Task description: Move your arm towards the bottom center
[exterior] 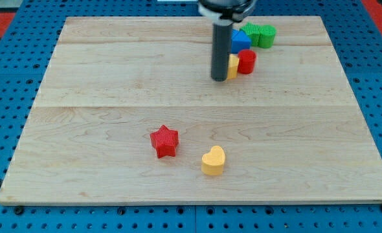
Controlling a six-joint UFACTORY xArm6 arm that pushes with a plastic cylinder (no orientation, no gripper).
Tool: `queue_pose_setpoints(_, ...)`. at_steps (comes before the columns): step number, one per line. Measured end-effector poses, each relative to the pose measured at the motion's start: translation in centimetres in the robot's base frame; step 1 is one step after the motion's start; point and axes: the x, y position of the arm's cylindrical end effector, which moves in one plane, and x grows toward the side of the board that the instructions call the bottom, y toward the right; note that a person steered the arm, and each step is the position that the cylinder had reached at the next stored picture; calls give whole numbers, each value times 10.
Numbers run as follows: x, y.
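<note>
My tip (219, 79) rests on the wooden board (113, 97) at the view's upper middle, at the end of a dark rod coming down from the top edge. It stands just left of a yellow block (233, 66), which the rod partly hides. A red cylinder (246, 62) sits right of the yellow block. A blue block (239, 41) lies above them, partly behind the rod. Green blocks (259, 33) lie at the top right of that cluster. A red star (164, 141) and a yellow heart (213, 160) lie lower on the board, near its bottom middle.
The board lies on a blue pegboard surface (10, 97) that frames it on all sides. A red patch (3, 19) shows at the view's top left corner and another at the top right.
</note>
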Motion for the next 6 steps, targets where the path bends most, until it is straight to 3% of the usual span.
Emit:
queue_pose_setpoints(1,-10,28)
queue_pose_setpoints(2,20,36)
queue_pose_setpoints(4,210,104)
queue_pose_setpoints(5,258,90)
queue_pose_setpoints(6,259,60)
